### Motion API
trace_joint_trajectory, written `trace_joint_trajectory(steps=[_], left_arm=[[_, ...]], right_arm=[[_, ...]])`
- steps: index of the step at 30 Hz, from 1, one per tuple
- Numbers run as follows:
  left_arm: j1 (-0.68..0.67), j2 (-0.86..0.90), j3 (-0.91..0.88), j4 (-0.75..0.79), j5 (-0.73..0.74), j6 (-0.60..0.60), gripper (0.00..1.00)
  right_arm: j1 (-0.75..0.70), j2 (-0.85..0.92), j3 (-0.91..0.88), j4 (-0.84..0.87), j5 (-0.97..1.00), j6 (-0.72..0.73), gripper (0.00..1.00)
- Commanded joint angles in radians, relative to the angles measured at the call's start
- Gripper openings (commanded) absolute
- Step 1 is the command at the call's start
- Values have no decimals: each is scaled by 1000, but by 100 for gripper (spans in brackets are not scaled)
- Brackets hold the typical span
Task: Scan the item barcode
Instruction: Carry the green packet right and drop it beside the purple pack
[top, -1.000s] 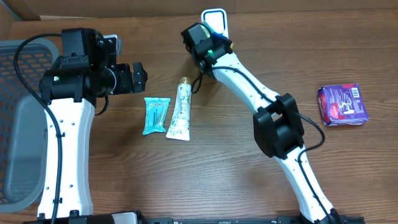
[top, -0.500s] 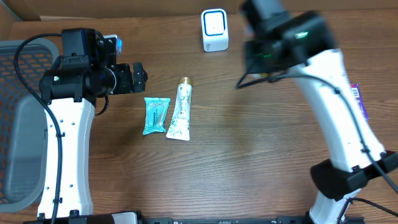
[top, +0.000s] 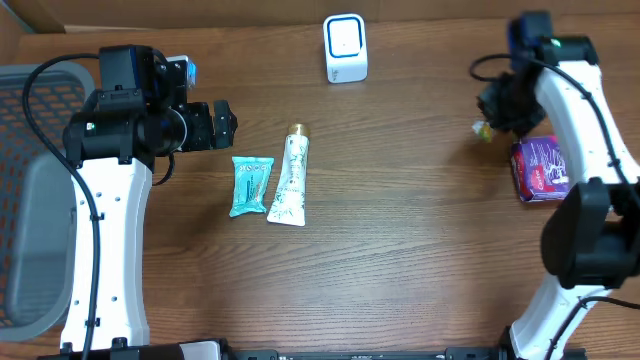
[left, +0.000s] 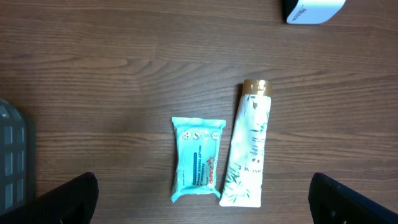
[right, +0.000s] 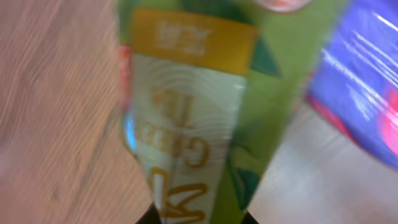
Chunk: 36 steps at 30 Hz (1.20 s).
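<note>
My right gripper (right: 199, 219) is shut on a green and yellow tea packet (right: 199, 106), which fills the blurred right wrist view; no barcode shows on it. From overhead that gripper (top: 492, 112) hangs at the right side of the table, and only a yellow tip of the packet (top: 481, 128) peeks out below it. The white scanner (top: 345, 47) with a blue rim stands at the back middle, well to its left. My left gripper (left: 205, 208) is open above a teal wipes pack (left: 198, 159) and a white tube (left: 247, 152).
A purple packet (top: 545, 168) lies flat just right of and below my right gripper, also blurred in the right wrist view as the purple packet (right: 367, 93). A grey basket (top: 30, 200) sits at the left table edge. The scanner's corner (left: 311, 9) shows in the left wrist view.
The right arm swung away from the scanner at the back middle over to the right side, beside the purple packet, keeping the tea packet. The left arm stayed still.
</note>
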Motion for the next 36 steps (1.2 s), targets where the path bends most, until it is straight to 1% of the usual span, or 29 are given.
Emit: trace_joint_trajectory(steps=[1, 4, 7, 8, 9, 11, 12, 14, 17, 21, 25, 27, 29, 31, 32, 34, 36], left_arm=[[-5, 3, 19, 0, 8, 25, 100], [-5, 3, 19, 0, 8, 25, 99], [-5, 3, 19, 0, 8, 25, 99], [-5, 3, 19, 0, 8, 25, 100], [-5, 3, 19, 0, 8, 25, 99], [-5, 3, 19, 0, 8, 25, 99], [-5, 3, 19, 0, 8, 26, 99], [-5, 3, 19, 0, 8, 25, 100], [-5, 3, 19, 0, 8, 25, 100], [-5, 3, 19, 0, 8, 25, 100], [-7, 3, 19, 0, 8, 25, 100], [-7, 3, 19, 0, 8, 25, 100], [-7, 3, 19, 0, 8, 25, 100], [-6, 3, 19, 0, 8, 25, 100], [-7, 3, 19, 0, 8, 25, 100], [-7, 3, 19, 0, 8, 25, 100], [-7, 3, 19, 0, 8, 25, 100]], right_arm=[[-43, -24, -123, 145, -108, 25, 4], [-69, -24, -220, 315, -106, 55, 4], [-89, -24, -248, 391, -102, 63, 5], [-96, -24, -249, 401, -97, 63, 9], [-103, -24, -248, 406, -90, 63, 14], [-119, -24, -248, 404, -81, 63, 22], [-128, -24, -248, 398, -82, 62, 29], [-145, -25, -248, 369, -89, 47, 39], [-163, -34, -241, 321, -119, 11, 43], [-165, -78, -203, 258, -168, -59, 44], [-111, -161, -172, 247, -252, -169, 51], [-66, -192, -167, 245, -283, -198, 50], [0, -211, -167, 249, -336, -245, 38], [76, -209, -168, 250, -398, -265, 36], [140, -205, -177, 269, -438, -264, 36], [231, -203, -198, 322, -431, -264, 33], [317, -195, -213, 381, -428, -256, 34]])
